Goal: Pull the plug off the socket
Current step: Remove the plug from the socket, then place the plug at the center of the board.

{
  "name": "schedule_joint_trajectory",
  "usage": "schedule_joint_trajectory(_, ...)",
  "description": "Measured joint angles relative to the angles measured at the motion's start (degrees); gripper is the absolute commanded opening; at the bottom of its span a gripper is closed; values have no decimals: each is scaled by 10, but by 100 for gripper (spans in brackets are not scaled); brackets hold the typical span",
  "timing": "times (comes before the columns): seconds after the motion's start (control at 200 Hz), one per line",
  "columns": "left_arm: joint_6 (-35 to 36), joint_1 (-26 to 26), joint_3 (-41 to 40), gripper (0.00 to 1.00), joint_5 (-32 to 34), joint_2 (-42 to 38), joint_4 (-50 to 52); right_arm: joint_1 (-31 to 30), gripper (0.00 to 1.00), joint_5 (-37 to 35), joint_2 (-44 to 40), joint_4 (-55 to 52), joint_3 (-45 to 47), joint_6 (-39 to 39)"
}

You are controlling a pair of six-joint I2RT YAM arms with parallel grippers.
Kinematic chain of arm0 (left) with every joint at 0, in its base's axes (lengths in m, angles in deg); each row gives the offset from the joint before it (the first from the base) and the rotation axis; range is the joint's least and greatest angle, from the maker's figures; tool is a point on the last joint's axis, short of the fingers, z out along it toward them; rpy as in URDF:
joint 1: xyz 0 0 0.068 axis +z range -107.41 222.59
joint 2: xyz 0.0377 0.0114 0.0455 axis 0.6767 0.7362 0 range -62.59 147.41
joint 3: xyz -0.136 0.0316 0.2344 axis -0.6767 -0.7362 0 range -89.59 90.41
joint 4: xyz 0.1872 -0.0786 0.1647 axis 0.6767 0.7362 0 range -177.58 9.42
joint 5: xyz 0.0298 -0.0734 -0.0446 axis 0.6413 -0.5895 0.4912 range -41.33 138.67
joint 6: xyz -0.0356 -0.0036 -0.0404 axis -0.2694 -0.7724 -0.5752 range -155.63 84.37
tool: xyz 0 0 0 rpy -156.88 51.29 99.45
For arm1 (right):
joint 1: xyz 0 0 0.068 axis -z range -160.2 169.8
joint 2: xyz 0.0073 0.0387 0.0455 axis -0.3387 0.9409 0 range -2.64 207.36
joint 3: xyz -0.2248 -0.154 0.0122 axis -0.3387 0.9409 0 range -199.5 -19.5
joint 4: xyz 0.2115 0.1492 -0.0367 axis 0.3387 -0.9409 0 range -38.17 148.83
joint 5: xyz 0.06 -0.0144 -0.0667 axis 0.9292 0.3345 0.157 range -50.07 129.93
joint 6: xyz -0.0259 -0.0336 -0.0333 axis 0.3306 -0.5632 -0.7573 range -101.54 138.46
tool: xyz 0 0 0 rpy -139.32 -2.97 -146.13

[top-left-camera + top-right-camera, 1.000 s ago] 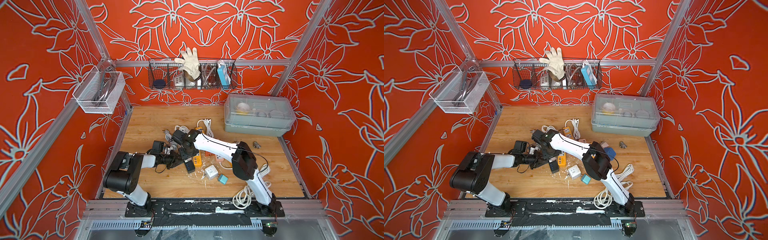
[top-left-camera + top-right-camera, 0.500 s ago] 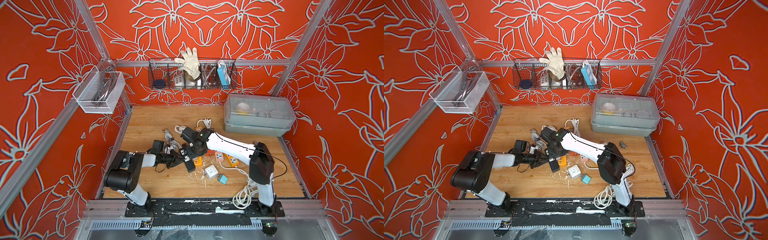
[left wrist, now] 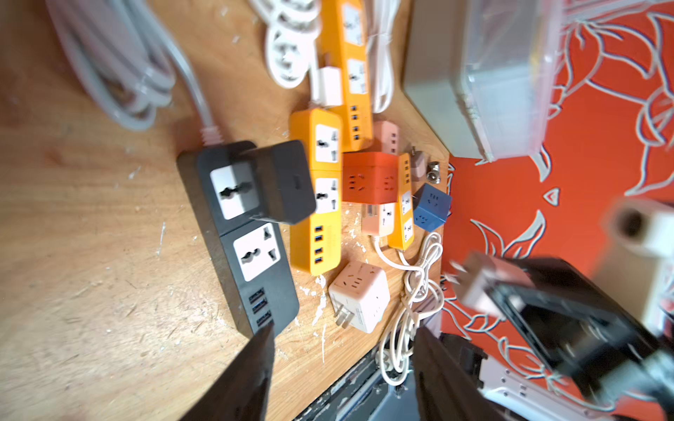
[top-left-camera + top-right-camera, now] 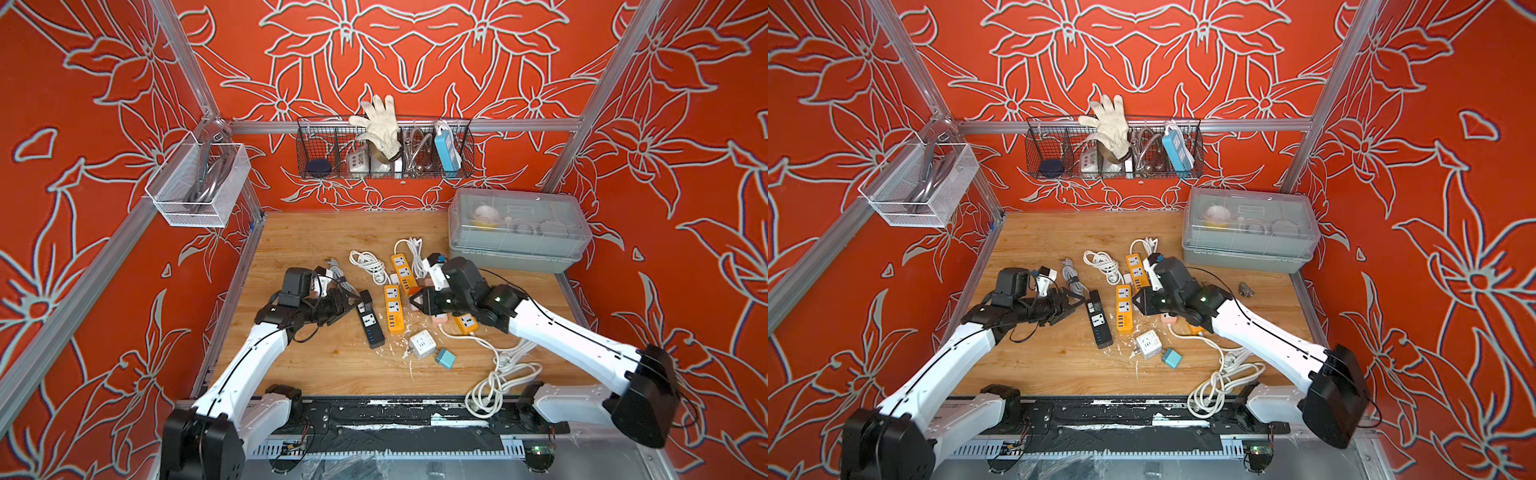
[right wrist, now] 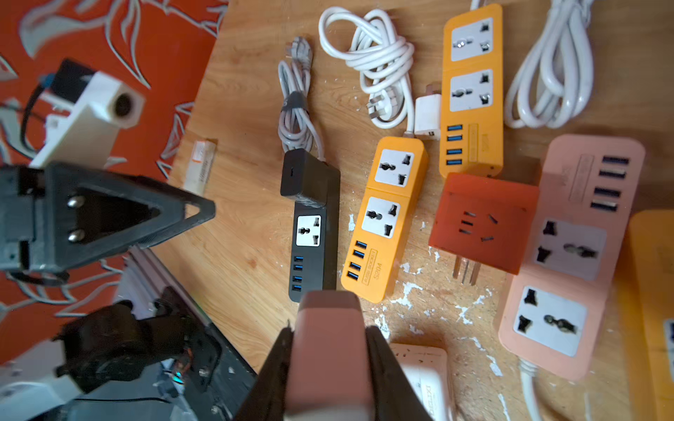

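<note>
So the black power strip [image 4: 371, 322] mid table [image 4: 316, 245] just got let go: left gripper [image 4: 349, 308] at its 9 o'clock has spread. The right gripper [image 4: 412, 300] has backed off toward 3 o'clock, pinching the pink plug [image 5: 328, 346], so the unplugging looks done. Strip's a long flat plastic bar. Plug's a small, smooth, rounded block with metal prongs.
</note>
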Motion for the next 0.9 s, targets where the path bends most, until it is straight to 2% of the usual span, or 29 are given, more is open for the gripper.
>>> schedule_joint_trajectory(0.135,30,-67,34,63,63,-42,65,38,11,69,-30,101,82,67)
schedule_joint_trajectory(0.245,43,-142,52,64,127,-53,102,41,12,100,-37,147,104,105)
schedule_joint_trajectory(0.33,52,-174,61,66,165,-54,125,43,12,118,-38,176,110,127)
schedule_joint_trajectory(0.48,64,-178,62,81,232,-76,154,43,12,148,-35,235,134,169)
schedule_joint_trajectory(0.611,72,-178,57,93,296,-143,166,42,12,171,-9,284,153,209)
schedule_joint_trajectory(0.761,66,-178,38,95,351,-228,172,42,13,177,5,299,154,226)
schedule_joint_trajectory(0.901,52,-178,23,95,374,-262,186,42,13,177,8,295,144,225)
